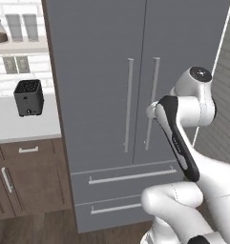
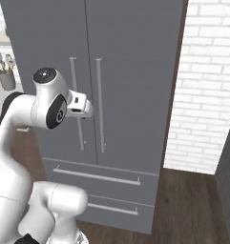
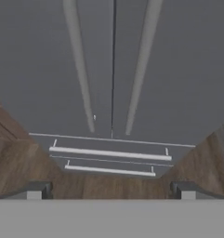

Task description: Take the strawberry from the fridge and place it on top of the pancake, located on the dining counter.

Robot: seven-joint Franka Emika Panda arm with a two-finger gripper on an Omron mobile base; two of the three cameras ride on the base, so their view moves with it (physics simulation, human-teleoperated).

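The fridge (image 1: 102, 95) (image 2: 130, 86) (image 3: 113, 69) stands straight ahead, tall and grey. Both doors are shut, and so are the two drawers (image 3: 111, 160) below them. Two long vertical bar handles (image 1: 130, 105) (image 2: 99, 105) run along either side of the door seam. My gripper (image 3: 112, 190) is open, its fingertips (image 3: 39, 189) spread wide with nothing between them, a short way in front of the doors and pointing at their lower part. The hand (image 2: 80, 106) hovers level with the handles. The strawberry is hidden behind the shut doors. The pancake and the dining counter are out of view.
Left of the fridge a white wall counter (image 1: 21, 126) carries a black boxy appliance (image 1: 28, 97), with brown cabinets (image 1: 26, 176) beneath. A white brick wall (image 2: 207, 95) borders the fridge on the right. Wooden floor (image 2: 193, 205) lies in front.
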